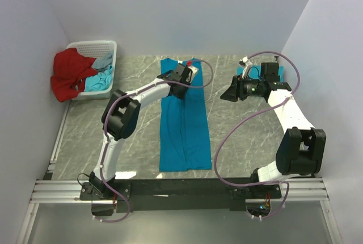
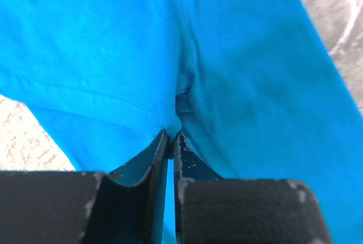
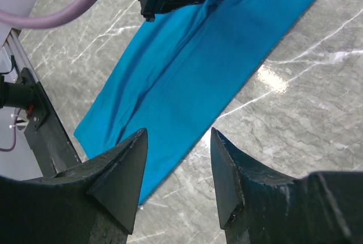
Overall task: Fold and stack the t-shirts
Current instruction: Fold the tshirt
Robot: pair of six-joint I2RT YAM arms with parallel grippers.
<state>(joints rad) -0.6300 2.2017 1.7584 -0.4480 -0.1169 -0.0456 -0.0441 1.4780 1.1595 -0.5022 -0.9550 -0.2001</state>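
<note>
Nearest me, the long teal-blue cloth t-shirt [image 1: 184, 136], folded to a narrow strip, runs up the centre of the frame on the grey marbled table [image 1: 244, 142]. My left claw [image 2: 171, 133] is pinching a pucker of it toward its far end. My right claw [image 3: 178, 136] hangs spread and empty, right of centre. I reckon the bite is thin: lifting from one point could let it slip or drag the strip crooked. Upper left, a white plastic basket [image 1: 108, 46] holds a red garment [image 1: 71, 76].

White walls [image 1: 181, 11] on 3 sides — grey marble-look tabletop [image 1: 142, 147] w/ glare spot [image 3: 272, 79], alu rail [image 1: 57, 190] up front.
</note>
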